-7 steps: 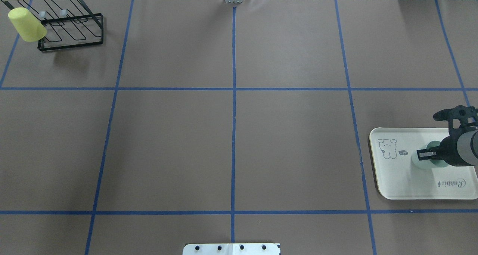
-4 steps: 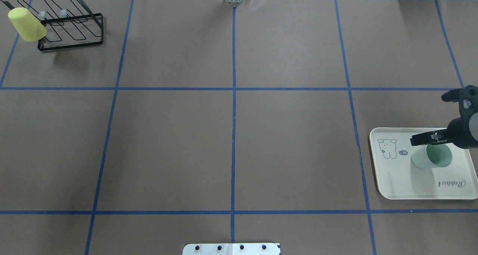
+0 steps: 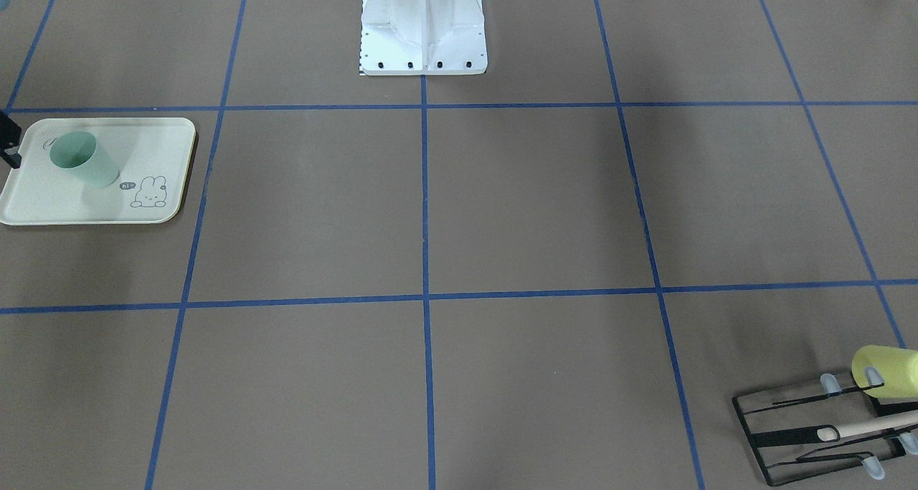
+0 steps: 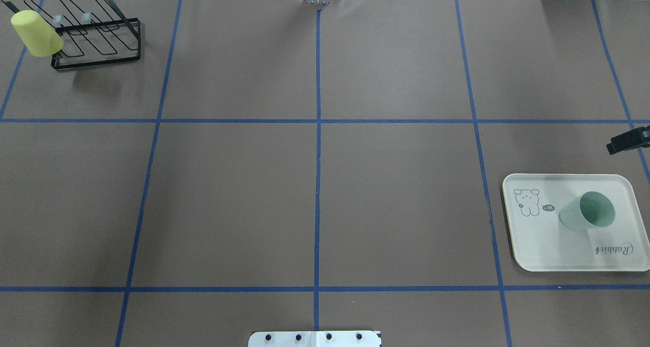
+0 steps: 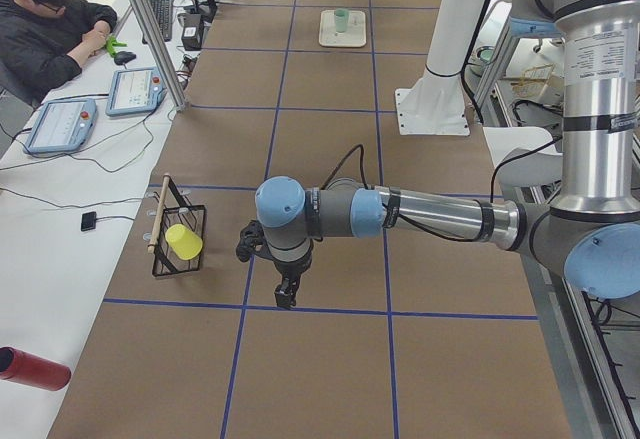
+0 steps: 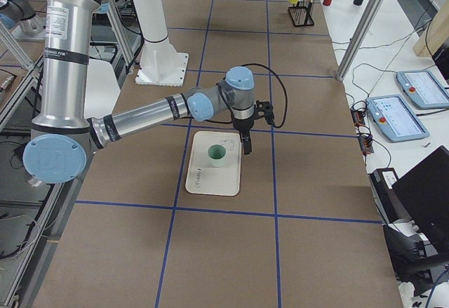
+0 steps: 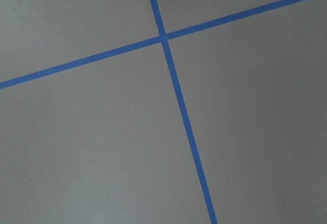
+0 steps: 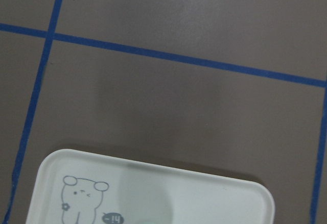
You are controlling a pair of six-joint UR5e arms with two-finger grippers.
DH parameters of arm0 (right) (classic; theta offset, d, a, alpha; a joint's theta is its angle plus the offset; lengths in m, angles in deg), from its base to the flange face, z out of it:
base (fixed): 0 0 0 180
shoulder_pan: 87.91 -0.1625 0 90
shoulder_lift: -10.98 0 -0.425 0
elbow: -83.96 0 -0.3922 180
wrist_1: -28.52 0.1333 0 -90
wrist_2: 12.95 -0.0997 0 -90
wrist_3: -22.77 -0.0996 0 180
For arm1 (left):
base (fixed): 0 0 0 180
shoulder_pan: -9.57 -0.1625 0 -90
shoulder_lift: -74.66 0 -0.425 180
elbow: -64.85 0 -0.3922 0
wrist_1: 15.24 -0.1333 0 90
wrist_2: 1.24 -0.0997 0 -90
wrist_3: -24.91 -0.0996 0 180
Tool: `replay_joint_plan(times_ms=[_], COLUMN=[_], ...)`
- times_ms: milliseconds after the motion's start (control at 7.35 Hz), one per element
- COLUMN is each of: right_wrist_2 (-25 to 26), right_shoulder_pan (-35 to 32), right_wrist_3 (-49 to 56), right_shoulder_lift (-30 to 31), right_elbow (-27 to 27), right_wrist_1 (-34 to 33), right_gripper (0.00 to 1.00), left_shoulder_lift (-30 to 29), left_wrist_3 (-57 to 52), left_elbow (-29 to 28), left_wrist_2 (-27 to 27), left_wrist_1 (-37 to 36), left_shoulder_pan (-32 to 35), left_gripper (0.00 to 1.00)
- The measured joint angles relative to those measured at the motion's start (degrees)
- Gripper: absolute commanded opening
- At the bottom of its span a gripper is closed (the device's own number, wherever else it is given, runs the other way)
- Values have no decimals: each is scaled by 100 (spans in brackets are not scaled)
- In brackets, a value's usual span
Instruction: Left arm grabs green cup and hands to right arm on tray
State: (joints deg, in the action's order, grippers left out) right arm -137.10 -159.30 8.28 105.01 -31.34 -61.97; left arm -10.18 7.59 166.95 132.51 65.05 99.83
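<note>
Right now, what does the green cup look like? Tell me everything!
The green cup is a small, pale mint tumbler. It is smooth like plastic, has no handle and is slightly wider at the top. It stands upright, open end up, and looks empty. It sits on the cream tray, beside the bunny drawing, near the tray's middle. Only the tray touches it.

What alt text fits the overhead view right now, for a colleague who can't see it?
A mint-green cup stands mouth-up on a cream rabbit tray at the right, with nothing holding it. The right tool shows only as a black tip at the right edge, beyond the tray. A yellow-green cup hangs on a black wire rack at far left.
</note>
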Motion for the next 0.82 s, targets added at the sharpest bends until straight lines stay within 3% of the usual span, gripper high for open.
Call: replay_joint_plan(times_ms=[272,544,816], right_wrist_2=[-424,-678,-679], right_shoulder_pan=[-974,-1734,-2143], right_wrist_3=[1612,2884,3505], right_shoulder_lift=[-493,-583,-532], right_elbow=[538,1393,1823], right_wrist_1=[-1009,-1174,-1184], right_gripper=[100,100,100], left_shoulder_lift=[14,32,86], left_wrist_3=[-22,-12,137], left_elbow=[-95,-273,-419], left_wrist_2=[20,25,41], left_wrist_1=[9,265,588], left_shoulder_pan=[0,31,161], left_gripper=[100,100,100])
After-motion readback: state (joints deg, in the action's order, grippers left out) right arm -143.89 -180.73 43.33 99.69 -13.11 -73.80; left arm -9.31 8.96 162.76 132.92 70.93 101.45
